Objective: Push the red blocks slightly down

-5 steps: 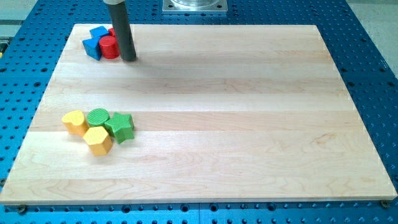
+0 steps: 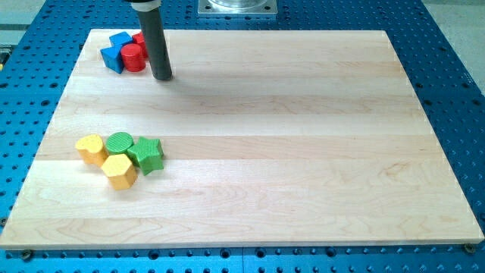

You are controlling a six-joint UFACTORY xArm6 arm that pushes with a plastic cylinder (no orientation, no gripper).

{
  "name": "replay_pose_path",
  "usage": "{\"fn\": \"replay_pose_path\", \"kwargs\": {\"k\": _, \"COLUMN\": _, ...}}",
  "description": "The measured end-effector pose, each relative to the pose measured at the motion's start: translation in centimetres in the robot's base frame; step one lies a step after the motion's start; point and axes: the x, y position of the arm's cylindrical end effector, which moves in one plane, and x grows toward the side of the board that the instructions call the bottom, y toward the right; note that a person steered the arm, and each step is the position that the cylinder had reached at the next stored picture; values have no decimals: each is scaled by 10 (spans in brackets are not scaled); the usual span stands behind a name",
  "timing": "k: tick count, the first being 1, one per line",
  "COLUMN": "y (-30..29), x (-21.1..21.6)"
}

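2 blue blocks (image 2: 115,51) sit at the wooden board's (image 2: 303,152) top left; 2 yellow blocks (image 2: 106,159) and 2 green blocks (image 2: 136,149) cluster lower left.

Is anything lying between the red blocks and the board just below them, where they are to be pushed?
Nothing visible. The red cylinder and the red block behind it sit in the top-left cluster with the blue blocks; the board below them is bare. My tip stands just right of the cylinder, slightly lower.
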Motion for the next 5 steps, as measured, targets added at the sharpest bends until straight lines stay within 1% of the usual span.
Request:
{"fn": "replay_pose_path", "kwargs": {"k": 3, "y": 39, "x": 108}}
{"fn": "replay_pose_path", "kwargs": {"k": 4, "y": 42, "x": 125}}
{"fn": "replay_pose_path", "kwargs": {"k": 5, "y": 52, "x": 179}}
